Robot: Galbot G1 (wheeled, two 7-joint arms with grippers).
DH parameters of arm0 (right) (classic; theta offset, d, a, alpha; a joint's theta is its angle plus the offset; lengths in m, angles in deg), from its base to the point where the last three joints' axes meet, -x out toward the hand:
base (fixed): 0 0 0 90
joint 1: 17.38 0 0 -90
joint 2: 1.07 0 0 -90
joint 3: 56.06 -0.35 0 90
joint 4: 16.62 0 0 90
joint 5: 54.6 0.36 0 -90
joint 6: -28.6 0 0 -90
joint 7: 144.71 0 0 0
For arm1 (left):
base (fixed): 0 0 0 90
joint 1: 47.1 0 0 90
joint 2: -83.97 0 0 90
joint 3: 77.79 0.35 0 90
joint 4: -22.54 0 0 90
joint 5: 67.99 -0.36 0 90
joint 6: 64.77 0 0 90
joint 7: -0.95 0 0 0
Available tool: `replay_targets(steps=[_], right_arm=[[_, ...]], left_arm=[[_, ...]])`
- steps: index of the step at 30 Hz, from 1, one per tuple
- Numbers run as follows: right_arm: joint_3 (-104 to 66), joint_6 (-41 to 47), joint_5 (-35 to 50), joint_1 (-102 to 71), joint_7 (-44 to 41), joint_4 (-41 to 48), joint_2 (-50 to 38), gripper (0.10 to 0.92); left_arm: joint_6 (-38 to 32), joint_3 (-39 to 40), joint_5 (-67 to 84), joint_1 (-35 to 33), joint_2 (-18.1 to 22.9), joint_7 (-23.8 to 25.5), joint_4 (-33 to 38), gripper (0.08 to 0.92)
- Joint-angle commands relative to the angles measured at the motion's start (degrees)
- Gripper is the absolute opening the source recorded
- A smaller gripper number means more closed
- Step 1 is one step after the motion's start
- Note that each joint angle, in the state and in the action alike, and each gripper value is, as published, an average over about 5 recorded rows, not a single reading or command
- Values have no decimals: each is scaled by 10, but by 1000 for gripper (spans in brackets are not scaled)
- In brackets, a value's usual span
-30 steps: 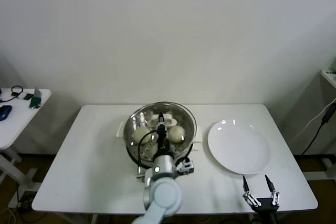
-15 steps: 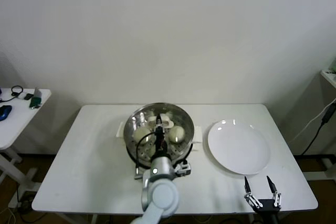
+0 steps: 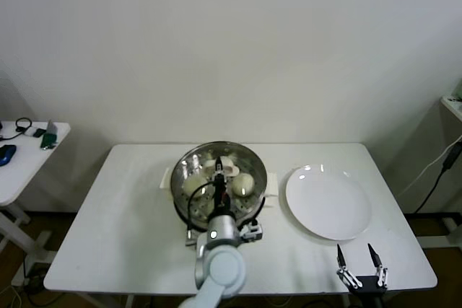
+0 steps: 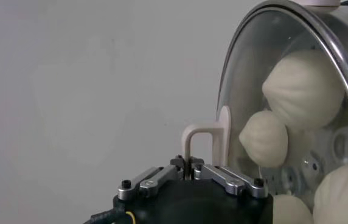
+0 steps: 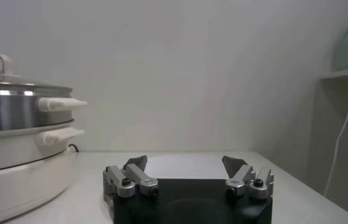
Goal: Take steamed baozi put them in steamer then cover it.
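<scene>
From the head view, the steamer (image 3: 219, 185) stands mid-desk on its cream cooker base, and the cover (image 3: 238, 160) lies on top of it with the steamed baozi (image 3: 243, 182) showing through the glass. The left gripper (image 3: 219, 175) reaches over the pot from the near side and sits at the cover's cream handle (image 3: 221, 169). The white plate (image 3: 328, 202) lies bare to the right of the steamer, apart from it. The right gripper (image 3: 359, 265) hangs at the desk's (image 3: 115, 229) near right corner, well away from the work, its fingers spread and holding nothing. To my eye the buns are in and the lid is on; what seems left is letting go and backing the arm off.

In the left wrist view, the left gripper (image 4: 190, 172) is clenched on the handle (image 4: 207, 137), its fingers drawn together round the thin loop. Behind the glass cover (image 4: 247, 79) several baozi (image 4: 303, 87) lie on the perforated floor.

In the right wrist view, the right gripper (image 5: 186, 167) stands released above the bare desk (image 5: 180, 159), with the steamer (image 5: 16, 109) off to one side, its cover (image 5: 13, 86) seated level on the rim. There looks to be plenty of free desk on both sides of the pot; the tight spots are the plate near the steamer's right and the desk's front edge under the parked arm.
</scene>
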Motion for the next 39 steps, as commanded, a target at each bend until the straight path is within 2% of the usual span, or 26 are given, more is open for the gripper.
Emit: replay_targets(steps=[1, 7, 12, 16, 20, 24, 27, 30, 33, 36, 39], right_arm=[[-1, 0, 2, -1, -1, -2, -1, 823], [-1, 2, 3, 0, 1, -2, -1, 823], [2, 5, 10, 2, 12, -2, 0, 823], [3, 9, 13, 3, 18, -2, 0, 823], [5, 16, 15, 3, 22, -4, 0, 823], [6, 30, 16, 2, 29, -12, 0, 823], [6, 37, 17, -1, 30, -23, 0, 823], [4, 45, 17, -4, 34, -37, 1, 823], [4, 49, 14, -5, 36, -48, 4, 823], [4, 50, 8, -6, 36, -52, 5, 823], [6, 49, 2, -6, 36, -50, 7, 823]], left_arm=[[-3, 0, -1, -6, -16, 22, 17, 159], [-5, 6, 14, -13, -30, 29, 48, 311], [-3, 20, 74, -18, -47, 27, 105, 458], [1, 19, 131, -28, -78, 28, 162, 571], [0, 6, 191, -46, -126, 25, 217, 684], [-44, -29, 274, -79, -179, -36, 242, 790], [-94, -70, 385, -118, -200, -99, 243, 818], [-151, -120, 513, -158, -202, -182, 245, 822], [-220, -205, 645, -191, -185, -261, 245, 823], [-283, -312, 784, -212, -165, -283, 245, 823], [-321, -411, 920, -240, -165, -255, 232, 823]])
